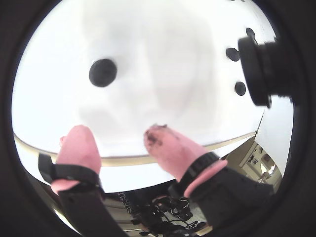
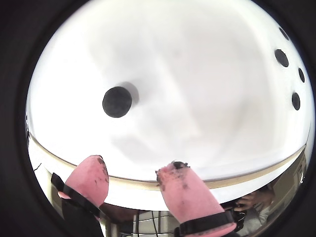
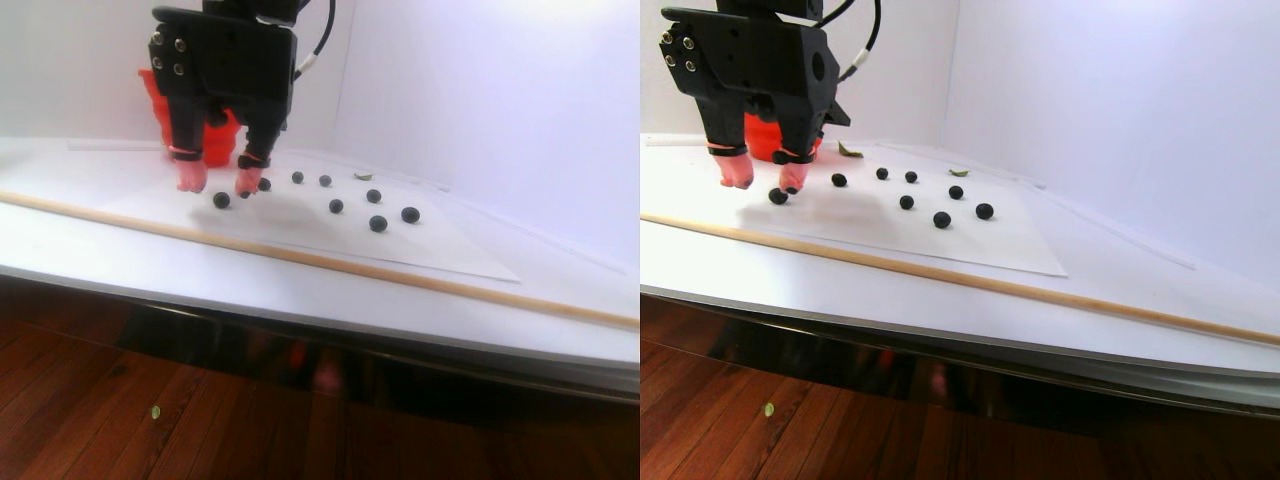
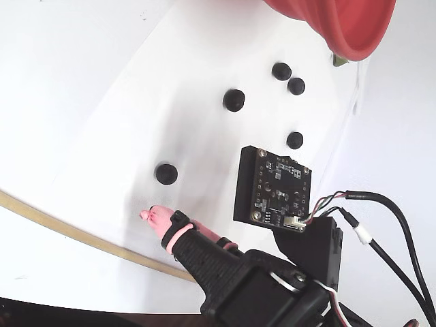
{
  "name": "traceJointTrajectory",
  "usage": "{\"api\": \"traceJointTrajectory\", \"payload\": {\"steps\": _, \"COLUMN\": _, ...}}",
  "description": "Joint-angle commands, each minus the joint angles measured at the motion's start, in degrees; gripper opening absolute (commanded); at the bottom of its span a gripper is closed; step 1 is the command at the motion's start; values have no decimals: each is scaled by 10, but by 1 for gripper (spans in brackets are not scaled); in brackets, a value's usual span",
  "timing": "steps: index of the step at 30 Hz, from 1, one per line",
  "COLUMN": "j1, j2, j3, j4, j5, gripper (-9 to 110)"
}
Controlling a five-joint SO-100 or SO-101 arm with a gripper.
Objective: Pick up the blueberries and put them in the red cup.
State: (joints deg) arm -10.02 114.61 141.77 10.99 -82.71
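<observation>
Stereo pair view, left half: I count eight blueberries (image 3: 378,223) on the white sheet (image 3: 300,225) spread over the counter (image 3: 120,250), though the one or two partly hidden beside the fingertips make that count uncertain. The nearest berry (image 3: 221,200) sits just in front of the pink tips; the others trail off to the right, well apart from each other. One red cup (image 3: 222,135) stands behind the arm, mostly hidden by its black body. One thin wooden strip (image 3: 400,278) runs along the counter near its front edge.

The fixed view shows five berries and the red cup's rim (image 4: 354,41) at the top edge. One berry (image 4: 165,173) lies near a single visible pink fingertip (image 4: 153,216).

The end effector (image 2: 133,175) has two pink-tipped fingers set moderately wide apart, with nothing between them. In both wrist views the tips hang above the sheet, apart from the single large berry (image 2: 117,101) ahead of them and slightly left of the gap. Three more berries (image 2: 281,58) show at the far right of one wrist view. Both pink tips carry dark smudges.
</observation>
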Motion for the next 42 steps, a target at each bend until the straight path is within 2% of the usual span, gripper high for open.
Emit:
{"api": "traceJointTrajectory", "payload": {"steps": 1, "j1": -4, "j2": -2, "j3": -39, "j4": -22, "j5": -5, "gripper": 20}}
{"api": "traceJointTrajectory", "payload": {"steps": 42, "j1": -6, "j2": -117, "j3": -77, "j4": -158, "j5": -19, "gripper": 17}}
